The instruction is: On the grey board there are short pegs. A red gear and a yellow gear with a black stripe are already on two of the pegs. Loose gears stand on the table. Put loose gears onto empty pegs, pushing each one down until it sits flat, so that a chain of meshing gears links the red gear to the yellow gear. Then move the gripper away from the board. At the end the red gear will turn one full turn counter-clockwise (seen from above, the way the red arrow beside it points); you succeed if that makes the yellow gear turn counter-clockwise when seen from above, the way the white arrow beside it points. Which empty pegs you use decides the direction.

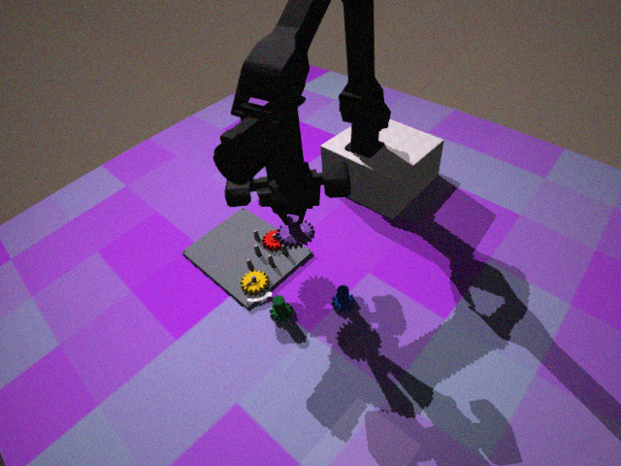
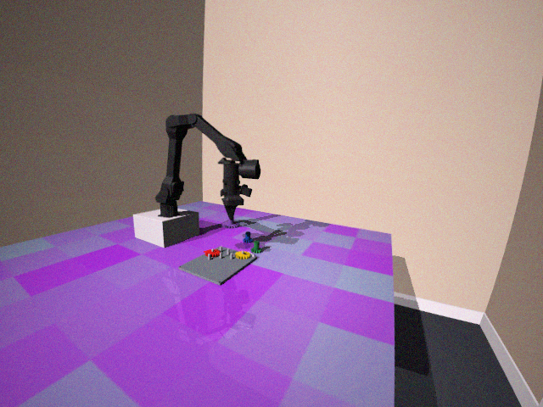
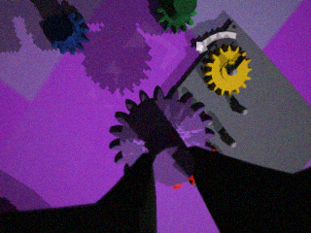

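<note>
My gripper is shut on the knob of a large purple gear. The gear is in the air, near the red-gear side of the grey board. The red gear is on its peg, mostly hidden in the wrist view. The yellow gear is on a peg near one corner. Several empty pegs stand between them. A green gear and a blue gear stand on the table.
The white arrow lies beside the yellow gear. The green gear stands just off the board near that corner, with the blue gear farther out. The arm's white base block stands behind. Arm shadows fall across the table.
</note>
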Robot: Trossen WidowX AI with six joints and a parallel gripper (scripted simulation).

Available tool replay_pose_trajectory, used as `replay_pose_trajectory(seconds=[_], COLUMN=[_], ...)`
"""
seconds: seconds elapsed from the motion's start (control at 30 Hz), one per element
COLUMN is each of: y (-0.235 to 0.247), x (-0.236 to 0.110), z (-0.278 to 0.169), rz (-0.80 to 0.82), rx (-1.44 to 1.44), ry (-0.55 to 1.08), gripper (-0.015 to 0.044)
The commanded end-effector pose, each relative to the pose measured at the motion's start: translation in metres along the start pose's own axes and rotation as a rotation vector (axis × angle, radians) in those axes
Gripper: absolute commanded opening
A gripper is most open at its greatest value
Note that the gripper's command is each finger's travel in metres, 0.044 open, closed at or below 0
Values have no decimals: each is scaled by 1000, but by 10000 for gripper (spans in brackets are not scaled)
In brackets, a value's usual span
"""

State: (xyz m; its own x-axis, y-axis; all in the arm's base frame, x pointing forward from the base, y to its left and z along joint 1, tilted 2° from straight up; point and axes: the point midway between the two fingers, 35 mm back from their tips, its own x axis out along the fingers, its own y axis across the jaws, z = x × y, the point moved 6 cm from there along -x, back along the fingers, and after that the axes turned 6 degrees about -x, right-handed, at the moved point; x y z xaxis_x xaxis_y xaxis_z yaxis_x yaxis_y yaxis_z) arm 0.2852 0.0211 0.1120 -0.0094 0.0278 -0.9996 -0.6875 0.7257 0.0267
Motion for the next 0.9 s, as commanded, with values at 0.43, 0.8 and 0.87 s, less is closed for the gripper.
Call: replay_pose_trajectory(seconds=[0.43, 0.8, 0.87], y=[-40, -54, -54], x=[27, 36, 35], z=[-15, -23, -24], rz=[-7, -7, -7], rx=[-3, -4, -4], ry=[1, 2, 2], gripper=[0, 0, 0])
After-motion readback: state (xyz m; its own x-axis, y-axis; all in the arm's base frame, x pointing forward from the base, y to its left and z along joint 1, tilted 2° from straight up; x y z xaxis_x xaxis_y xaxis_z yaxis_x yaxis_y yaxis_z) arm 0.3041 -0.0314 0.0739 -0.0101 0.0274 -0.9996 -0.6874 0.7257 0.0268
